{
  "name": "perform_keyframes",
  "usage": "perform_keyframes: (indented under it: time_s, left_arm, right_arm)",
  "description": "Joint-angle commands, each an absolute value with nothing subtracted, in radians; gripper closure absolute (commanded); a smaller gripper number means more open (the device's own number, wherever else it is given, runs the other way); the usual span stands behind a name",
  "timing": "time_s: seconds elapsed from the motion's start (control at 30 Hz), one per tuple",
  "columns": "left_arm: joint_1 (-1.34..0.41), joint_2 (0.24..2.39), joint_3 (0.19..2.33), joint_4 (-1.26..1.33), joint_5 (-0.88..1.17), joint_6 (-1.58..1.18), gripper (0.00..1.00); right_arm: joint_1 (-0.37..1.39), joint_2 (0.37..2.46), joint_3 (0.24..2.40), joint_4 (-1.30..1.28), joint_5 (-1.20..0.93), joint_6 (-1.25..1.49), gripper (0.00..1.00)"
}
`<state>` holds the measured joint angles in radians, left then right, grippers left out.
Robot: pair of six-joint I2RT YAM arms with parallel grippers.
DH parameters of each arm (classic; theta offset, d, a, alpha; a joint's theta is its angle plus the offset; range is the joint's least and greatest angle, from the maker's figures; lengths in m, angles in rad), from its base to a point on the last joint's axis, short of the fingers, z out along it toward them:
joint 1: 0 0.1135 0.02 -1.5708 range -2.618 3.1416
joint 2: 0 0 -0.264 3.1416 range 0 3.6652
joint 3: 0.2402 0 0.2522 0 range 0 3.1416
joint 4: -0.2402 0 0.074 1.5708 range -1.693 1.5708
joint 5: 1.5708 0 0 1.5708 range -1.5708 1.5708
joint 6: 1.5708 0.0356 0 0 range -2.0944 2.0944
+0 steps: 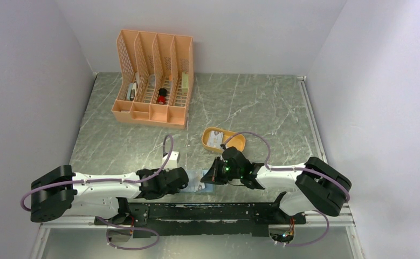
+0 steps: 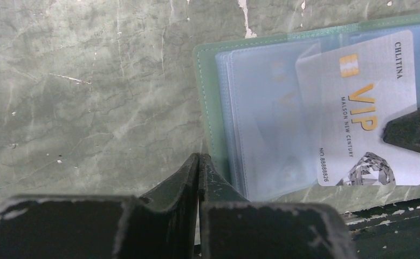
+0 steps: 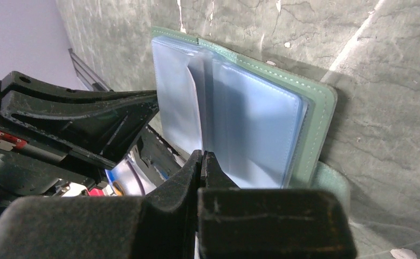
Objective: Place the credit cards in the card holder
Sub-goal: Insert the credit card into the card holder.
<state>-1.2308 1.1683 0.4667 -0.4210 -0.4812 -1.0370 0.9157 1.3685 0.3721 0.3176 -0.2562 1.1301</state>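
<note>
The sage-green folding card holder (image 2: pixel 207 108) lies open on the grey-green marbled table (image 2: pixel 89 81), just ahead of my two bases, with its pale blue clear sleeves (image 3: pixel 256 124) fanned upward. A silver-white plastic VIP card (image 2: pixel 358 81) lies slantwise across those sleeves. Its inner edge looks tucked under one clear leaf, but I cannot tell whether it is truly inside a pocket.

My left gripper (image 2: pixel 199 162) has its jaws pressed together at the card holder's near corner, touching the green rim. I cannot tell whether it nips a sleeve there or merely pins the cover. My right gripper (image 3: pixel 202 159) is likewise closed tight, with its tip at the card's outer edge. A grip on so thin a card would look the same, so I leave that open.

I judge the step in hand to be sliding this card home. To do it well, I should:
- Let the left side pin the holder so it cannot skate on the smooth stone.
- Square the card to the pocket mouth first, since a skewed push would jam a corner in the seam or buckle the leaf.
- Push with the right across the card's width, low and flat, in short, gentle nudges.

A pale flat piece (image 1: pixel 214 138) in the mustard-yellow oval tray (image 1: pixel 239 144) may be another card.
</note>
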Motion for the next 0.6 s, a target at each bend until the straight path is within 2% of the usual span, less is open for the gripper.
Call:
perform_keyframes:
  time_s: [0.0, 0.57]
  left_arm:
    - [-1.227, 1.177, 0.433, -0.400, -0.420, -1.054, 0.92]
    - [-1.227, 1.176, 0.426, -0.384, -0.405, -1.054, 0.94]
  right_arm:
    - [0.914, 1.373, 0.365, 0.317, -0.189, 1.161, 1.00]
    - [0.952, 1.470, 0.405, 0.342, -0.228, 1.162, 1.00]
